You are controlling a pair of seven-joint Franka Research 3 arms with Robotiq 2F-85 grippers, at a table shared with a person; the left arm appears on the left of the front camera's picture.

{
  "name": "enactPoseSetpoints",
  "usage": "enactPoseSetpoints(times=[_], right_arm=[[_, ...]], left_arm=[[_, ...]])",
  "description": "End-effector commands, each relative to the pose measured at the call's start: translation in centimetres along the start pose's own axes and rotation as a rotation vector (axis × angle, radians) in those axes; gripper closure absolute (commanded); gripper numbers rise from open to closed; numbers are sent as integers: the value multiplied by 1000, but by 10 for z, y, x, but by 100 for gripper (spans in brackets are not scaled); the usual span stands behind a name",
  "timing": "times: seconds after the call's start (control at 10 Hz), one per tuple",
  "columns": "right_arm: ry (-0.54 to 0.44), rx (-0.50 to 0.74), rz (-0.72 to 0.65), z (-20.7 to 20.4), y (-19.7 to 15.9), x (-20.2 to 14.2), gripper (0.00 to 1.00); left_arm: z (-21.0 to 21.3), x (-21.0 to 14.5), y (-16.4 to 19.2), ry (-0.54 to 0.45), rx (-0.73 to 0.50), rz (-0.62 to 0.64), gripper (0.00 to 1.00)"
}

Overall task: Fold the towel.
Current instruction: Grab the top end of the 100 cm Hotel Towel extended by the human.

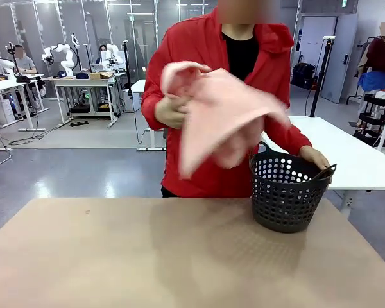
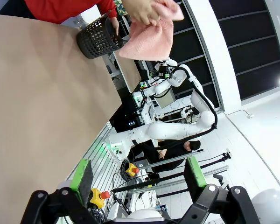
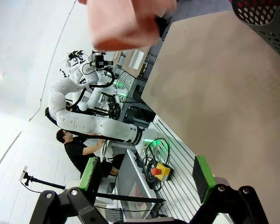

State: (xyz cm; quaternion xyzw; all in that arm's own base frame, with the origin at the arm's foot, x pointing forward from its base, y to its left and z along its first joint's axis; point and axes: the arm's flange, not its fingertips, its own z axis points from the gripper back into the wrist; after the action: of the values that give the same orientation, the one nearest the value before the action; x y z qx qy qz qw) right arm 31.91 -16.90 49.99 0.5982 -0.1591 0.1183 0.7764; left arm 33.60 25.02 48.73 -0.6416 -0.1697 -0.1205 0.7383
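With my left gripper (image 2: 138, 177) and right gripper (image 3: 146, 173) both spread wide and empty, the towel (image 1: 221, 119) hangs bunched from the person's hand (image 1: 172, 110) above the far edge of the table (image 1: 115, 256) beside the basket (image 1: 289, 192), and I fear it may land crumpled or draped over that basket.

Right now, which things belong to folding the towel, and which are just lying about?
Job: pink towel, bunched in the person's hand above the table; left claw and right claw, both open.
Lying about: black perforated basket, the person's other hand on its rim.
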Motion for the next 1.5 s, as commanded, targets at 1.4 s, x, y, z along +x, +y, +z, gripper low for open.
enactPoseSetpoints(times=[1.4], right_arm=[[-8, 13, 9, 1, 2, 1, 0]], left_arm=[[-2, -5, -3, 2, -6, -12, 0]])
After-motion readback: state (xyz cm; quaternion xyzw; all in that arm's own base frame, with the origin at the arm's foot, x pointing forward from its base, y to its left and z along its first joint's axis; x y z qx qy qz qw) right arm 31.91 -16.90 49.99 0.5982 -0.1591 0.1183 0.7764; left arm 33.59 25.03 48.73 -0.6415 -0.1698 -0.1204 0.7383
